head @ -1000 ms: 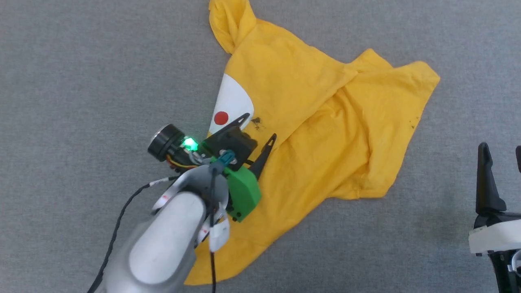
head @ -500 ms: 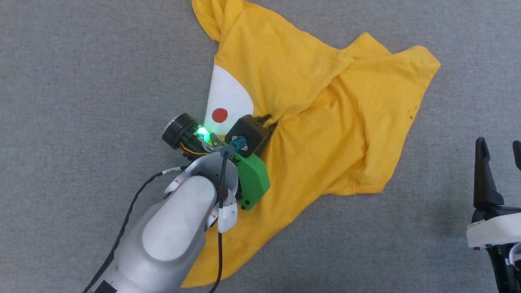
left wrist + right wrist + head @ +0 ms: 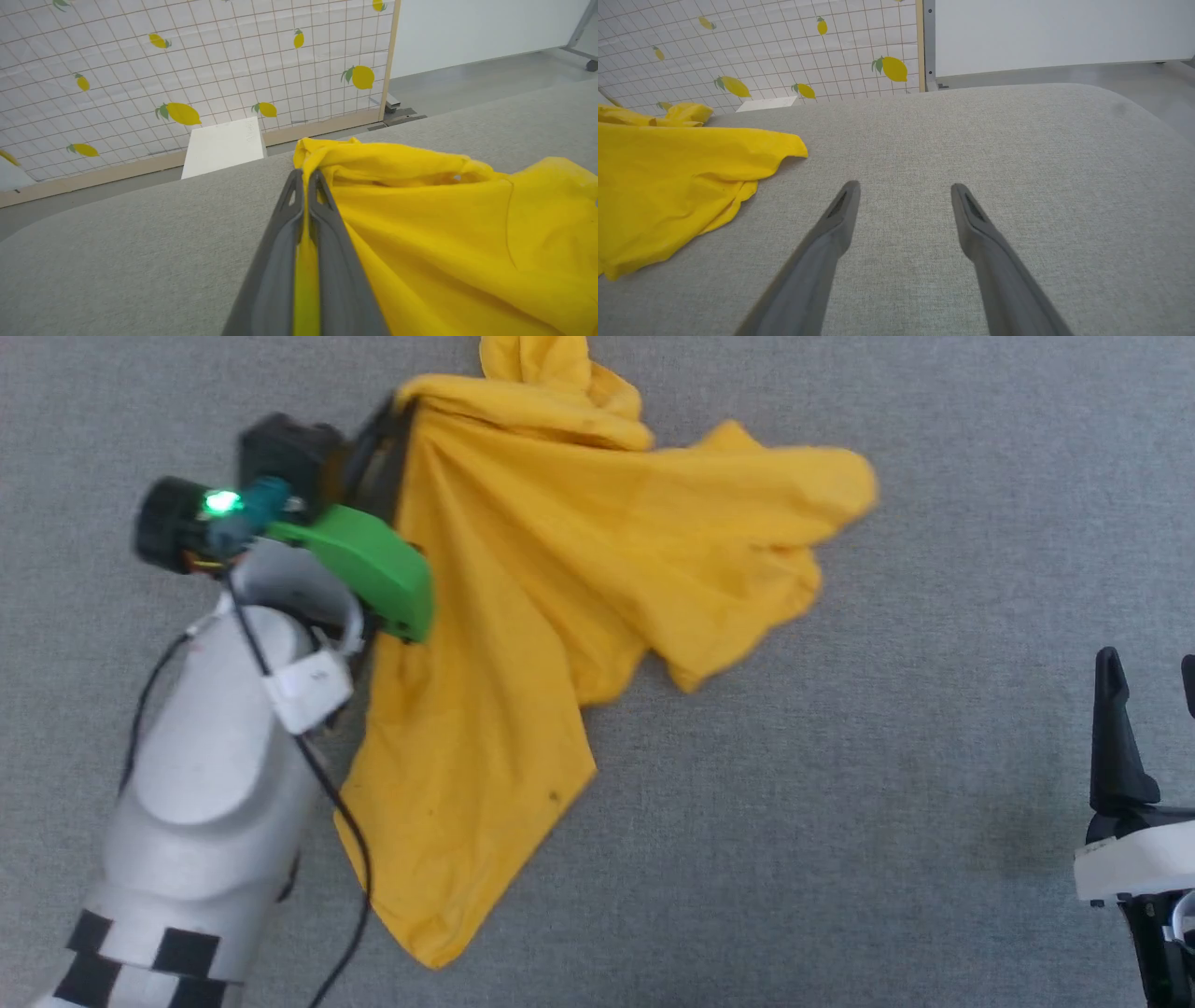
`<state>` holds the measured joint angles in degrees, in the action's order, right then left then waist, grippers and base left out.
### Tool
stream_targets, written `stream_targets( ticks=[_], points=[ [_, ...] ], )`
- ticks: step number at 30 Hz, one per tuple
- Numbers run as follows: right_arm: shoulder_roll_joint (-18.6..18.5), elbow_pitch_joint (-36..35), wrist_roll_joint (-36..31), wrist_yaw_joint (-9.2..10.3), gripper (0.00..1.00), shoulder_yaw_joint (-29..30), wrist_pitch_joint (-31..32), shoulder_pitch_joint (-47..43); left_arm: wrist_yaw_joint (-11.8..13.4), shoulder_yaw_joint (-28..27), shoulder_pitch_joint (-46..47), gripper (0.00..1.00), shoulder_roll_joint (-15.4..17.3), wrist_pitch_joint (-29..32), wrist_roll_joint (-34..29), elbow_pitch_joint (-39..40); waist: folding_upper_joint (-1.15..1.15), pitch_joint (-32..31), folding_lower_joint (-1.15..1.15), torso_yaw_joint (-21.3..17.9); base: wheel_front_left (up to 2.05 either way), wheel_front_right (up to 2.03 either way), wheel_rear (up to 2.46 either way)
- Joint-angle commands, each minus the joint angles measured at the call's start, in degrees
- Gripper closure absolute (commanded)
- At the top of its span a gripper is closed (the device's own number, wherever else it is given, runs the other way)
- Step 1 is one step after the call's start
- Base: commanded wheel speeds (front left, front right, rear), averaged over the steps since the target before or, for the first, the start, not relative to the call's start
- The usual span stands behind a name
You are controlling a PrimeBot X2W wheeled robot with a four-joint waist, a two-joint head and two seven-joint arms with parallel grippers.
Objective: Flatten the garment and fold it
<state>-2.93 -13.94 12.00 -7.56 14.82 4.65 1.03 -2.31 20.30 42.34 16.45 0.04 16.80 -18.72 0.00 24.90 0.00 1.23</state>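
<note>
The garment [image 3: 560, 569] is a bright yellow shirt, lifted and draped from its upper left part, with its lower folds trailing over the grey surface. My left gripper [image 3: 387, 420] is shut on a fold of the garment [image 3: 420, 224] near the top left of the head view; yellow fabric shows pinched between the fingers [image 3: 287, 224] in the left wrist view. My right gripper [image 3: 1148, 681] stands open at the lower right, well away from the cloth. In the right wrist view the right gripper [image 3: 906, 191] hovers over bare surface with the garment [image 3: 668, 177] off to its left.
A grey padded surface [image 3: 887, 803] spreads under everything. Beyond its far edge stand a lemon-patterned grid screen [image 3: 187, 70], a white box [image 3: 222, 144] on the floor and a plain white wall [image 3: 1064, 32].
My left gripper closed on the garment and lifted it up and to the left. The shirt now hangs bunched from the grip, and its white patch and red dot have gone from sight. The right gripper kept still.
</note>
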Motion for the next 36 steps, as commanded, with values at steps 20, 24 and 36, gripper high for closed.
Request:
stream_targets(
  ticks=[20, 24, 36],
  points=[
    [0.05, 0.98, -0.46, 0.08, 0.00, -0.40, 0.98, -1.91, 7.56, -8.41, -12.58, 0.00, -6.53, -14.96, 3.43, 9.54, 0.00, -5.85, 0.00, 0.06, 0.00, 0.00, 0.00],
    [0.05, 1.20, 0.13, 0.08, 0.00, -0.53, 0.93, -3.16, 11.03, -11.23, -24.27, 0.00, -7.43, -15.01, -0.12, 21.67, 0.00, -7.28, 0.00, 0.15, 0.00, 0.00, 0.00],
    [0.05, -0.11, -0.87, 0.08, 0.00, -1.51, 2.50, -2.86, 14.29, -12.17, -46.54, 0.00, -13.18, -15.03, -1.35, 35.38, 0.00, -7.73, 0.00, 2.89, 0.00, 0.00, 0.00]
  ],
)
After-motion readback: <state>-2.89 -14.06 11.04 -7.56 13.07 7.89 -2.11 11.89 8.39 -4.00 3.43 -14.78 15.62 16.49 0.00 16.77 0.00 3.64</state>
